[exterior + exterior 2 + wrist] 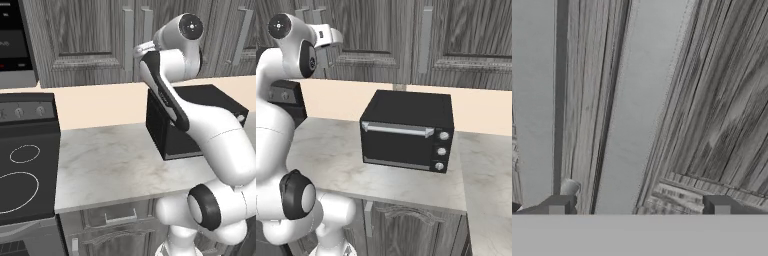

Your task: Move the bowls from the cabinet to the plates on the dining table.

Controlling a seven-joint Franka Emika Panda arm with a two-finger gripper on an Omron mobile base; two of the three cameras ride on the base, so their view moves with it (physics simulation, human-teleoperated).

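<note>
The tall grey wood-grain cabinet [90,35] [456,35] stands behind the counter with its doors shut. My gripper [639,205] is raised close in front of the doors, open wide, with nothing between its dark fingertips [559,204]. In the hand view a long pale bar handle [637,100] runs up the door panel [722,100] just ahead of the open jaws. In the left base view the hand [144,48] sits right by the two vertical handles [128,35]. The bowls are hidden. The plates and the dining table are out of view.
A black toaster oven [200,115] [406,130] stands on the marbled counter [110,165] [331,150] below the arm. A black stove with ring burners [25,170] adjoins the counter at the left, with a black appliance [15,40] above it.
</note>
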